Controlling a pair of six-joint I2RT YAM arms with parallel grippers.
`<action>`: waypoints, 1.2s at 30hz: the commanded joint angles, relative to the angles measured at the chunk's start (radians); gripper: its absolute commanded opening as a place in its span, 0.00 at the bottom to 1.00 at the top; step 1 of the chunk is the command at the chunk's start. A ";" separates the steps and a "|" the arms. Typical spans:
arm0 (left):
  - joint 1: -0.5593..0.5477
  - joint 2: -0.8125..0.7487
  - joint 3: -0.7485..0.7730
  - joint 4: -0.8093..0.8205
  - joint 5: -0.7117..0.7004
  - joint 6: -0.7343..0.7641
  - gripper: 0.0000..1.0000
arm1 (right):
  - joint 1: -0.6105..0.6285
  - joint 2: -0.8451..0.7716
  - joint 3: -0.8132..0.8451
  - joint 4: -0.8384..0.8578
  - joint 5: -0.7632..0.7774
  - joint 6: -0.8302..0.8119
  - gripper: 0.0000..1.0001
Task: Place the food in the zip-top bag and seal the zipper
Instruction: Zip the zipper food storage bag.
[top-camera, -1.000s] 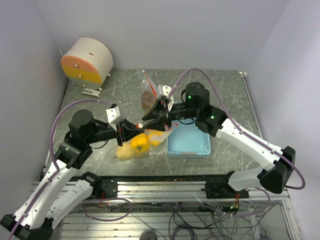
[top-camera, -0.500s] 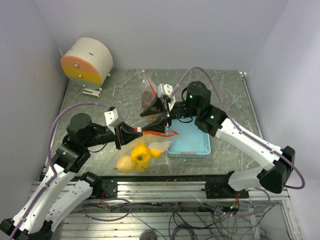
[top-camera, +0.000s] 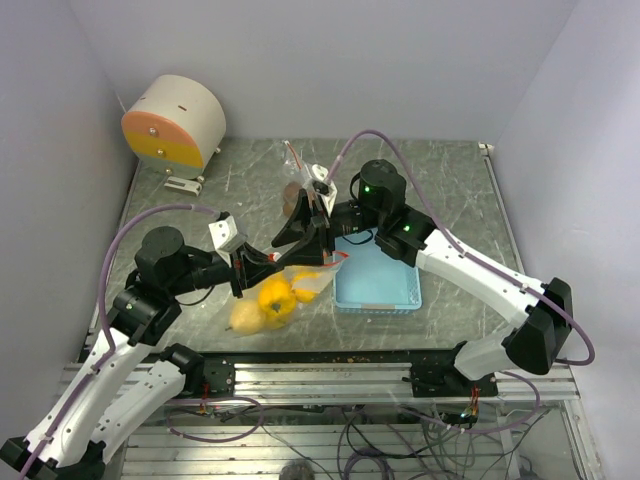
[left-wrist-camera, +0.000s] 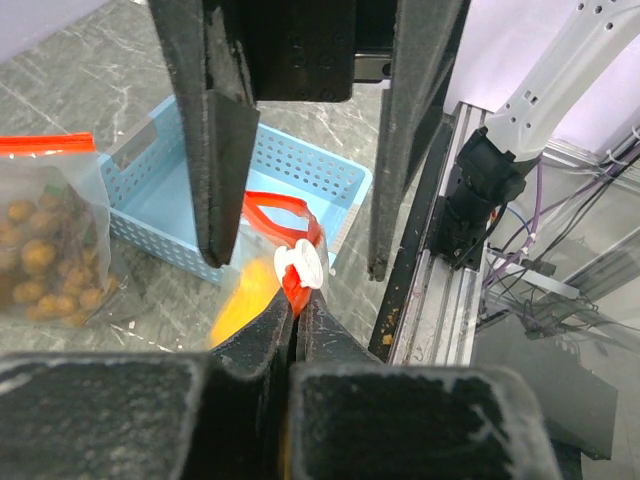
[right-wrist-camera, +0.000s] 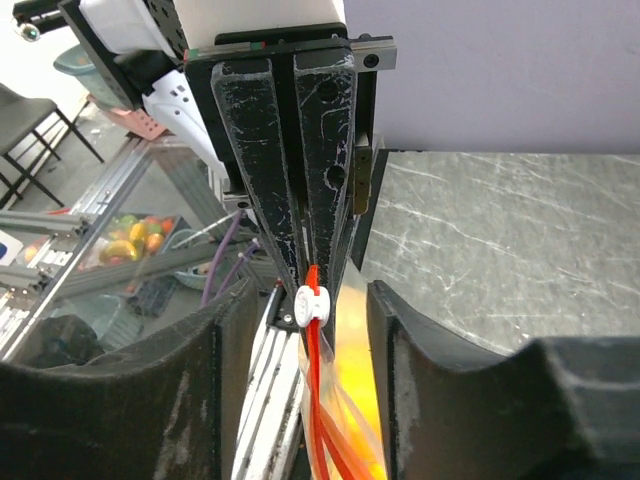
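No legible text, label, brand, number or sign on anything in view

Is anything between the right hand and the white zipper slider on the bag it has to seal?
Nothing visible does. The white plastic zipper slider sits on the red zipper strip, in the gap between the right hand's open fingers. The left hand pinches that strip right beside the slider.

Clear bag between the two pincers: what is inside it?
Yellow and orange fruits show through the bag. The left pincer, shut on its top edge, hides the upper part, so anything there is unseen.
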 joint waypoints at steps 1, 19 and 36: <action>-0.004 -0.014 -0.001 0.011 -0.020 0.009 0.07 | -0.001 0.004 0.012 0.037 -0.021 0.049 0.45; -0.005 -0.010 -0.002 0.016 -0.026 0.007 0.07 | 0.000 0.037 0.030 -0.020 0.009 0.046 0.32; -0.004 -0.060 0.035 -0.036 -0.098 0.013 0.07 | -0.023 0.023 0.022 -0.131 0.052 -0.056 0.00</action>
